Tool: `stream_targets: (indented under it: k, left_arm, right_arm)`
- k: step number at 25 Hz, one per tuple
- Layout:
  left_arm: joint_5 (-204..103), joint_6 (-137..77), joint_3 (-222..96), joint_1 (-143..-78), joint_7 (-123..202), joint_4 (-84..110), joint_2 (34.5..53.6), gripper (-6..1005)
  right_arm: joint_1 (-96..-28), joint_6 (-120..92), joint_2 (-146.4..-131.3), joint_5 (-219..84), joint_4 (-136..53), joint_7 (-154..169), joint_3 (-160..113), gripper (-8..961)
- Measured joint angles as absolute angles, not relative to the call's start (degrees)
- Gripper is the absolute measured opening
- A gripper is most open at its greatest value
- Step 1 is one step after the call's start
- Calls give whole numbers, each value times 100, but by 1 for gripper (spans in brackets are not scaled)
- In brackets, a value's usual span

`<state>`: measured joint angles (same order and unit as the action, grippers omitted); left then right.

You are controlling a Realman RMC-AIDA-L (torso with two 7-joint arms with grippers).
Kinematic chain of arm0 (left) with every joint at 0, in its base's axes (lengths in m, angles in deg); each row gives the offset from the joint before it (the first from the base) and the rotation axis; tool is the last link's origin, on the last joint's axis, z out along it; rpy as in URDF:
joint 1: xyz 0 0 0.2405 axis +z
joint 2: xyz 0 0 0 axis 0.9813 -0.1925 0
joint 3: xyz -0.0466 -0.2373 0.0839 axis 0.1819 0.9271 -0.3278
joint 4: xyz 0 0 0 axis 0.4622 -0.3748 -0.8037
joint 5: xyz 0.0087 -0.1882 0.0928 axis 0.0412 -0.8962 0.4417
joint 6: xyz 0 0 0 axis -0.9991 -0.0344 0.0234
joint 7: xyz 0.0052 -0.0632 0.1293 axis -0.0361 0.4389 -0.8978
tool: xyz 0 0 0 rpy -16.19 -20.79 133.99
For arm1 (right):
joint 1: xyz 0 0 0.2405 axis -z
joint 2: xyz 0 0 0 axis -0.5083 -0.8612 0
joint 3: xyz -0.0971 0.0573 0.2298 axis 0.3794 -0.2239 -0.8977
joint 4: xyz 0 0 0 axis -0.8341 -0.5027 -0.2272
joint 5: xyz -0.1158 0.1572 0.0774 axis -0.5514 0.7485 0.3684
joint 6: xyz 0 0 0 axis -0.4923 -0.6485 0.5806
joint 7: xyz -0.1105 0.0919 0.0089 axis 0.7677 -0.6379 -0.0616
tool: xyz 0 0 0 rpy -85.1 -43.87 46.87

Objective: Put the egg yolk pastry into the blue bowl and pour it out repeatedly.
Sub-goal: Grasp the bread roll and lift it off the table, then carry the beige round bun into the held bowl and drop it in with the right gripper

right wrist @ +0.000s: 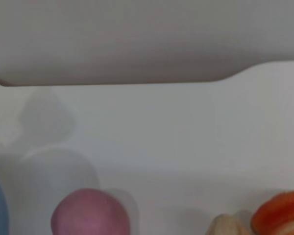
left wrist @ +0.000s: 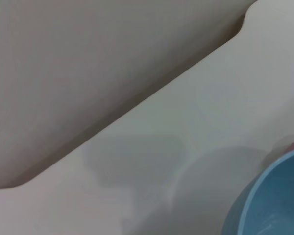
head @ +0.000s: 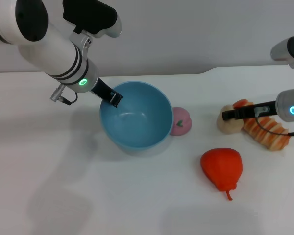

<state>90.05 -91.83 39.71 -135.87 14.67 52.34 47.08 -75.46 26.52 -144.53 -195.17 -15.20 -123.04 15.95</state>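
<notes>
Egg yolk pastry (head: 228,124) resting on the white tabletop (head: 137,196), directly at the tips of the right hand (head: 225,116), fingers lying across its top; grip state impossible to tell, closure around the pastry not visible. Immediately behind the right hand, touching the pastry on the wrist side: striped bread roll (head: 267,132). Nearer the robot and apart from that hand, a red pear-shaped toy (head: 222,167).

Blue bowl (head: 136,116) well away from the right hand, upright and empty, its far-left rim pinched by the left hand (head: 113,99), fingers closed over the edge. Pink ball (head: 180,121) pressed against the bowl's far side from the left hand, between bowl and pastry.

Stage, by appearance: pastry not yet lifted, bowl steadied for the drop.

Likely trouble: a shallow hold on the rounded dome slipping as the lift begins, sending the pastry rolling into the bread roll; crowding by roll snagging a finger; a carry path passing over the pink ball, clipping it against the bowl; a thin rim pinch twisting loose once the bowl tips for pouring.
</notes>
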Motion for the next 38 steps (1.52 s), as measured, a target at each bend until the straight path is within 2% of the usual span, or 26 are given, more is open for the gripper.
stream_targets:
  k: [17, 26, 38]
  left_arm:
    - [8996, -9190, 3972, -13565, 1464, 5230, 4708, 0]
    - [8976, -9390, 3964, -13633, 1477, 5286, 4742, -1]
    - [8991, -9192, 4023, -13586, 1465, 5233, 4708, -1]
  right_arm:
    - [-7444, 3852, -14464, -17791, 631, -12111, 3005, 240]
    - [-7922, 3890, -14481, -16903, 313, -11761, 3643, 156]
    - [-7847, 4161, -14488, -16621, 280, -12147, 4019, 112]
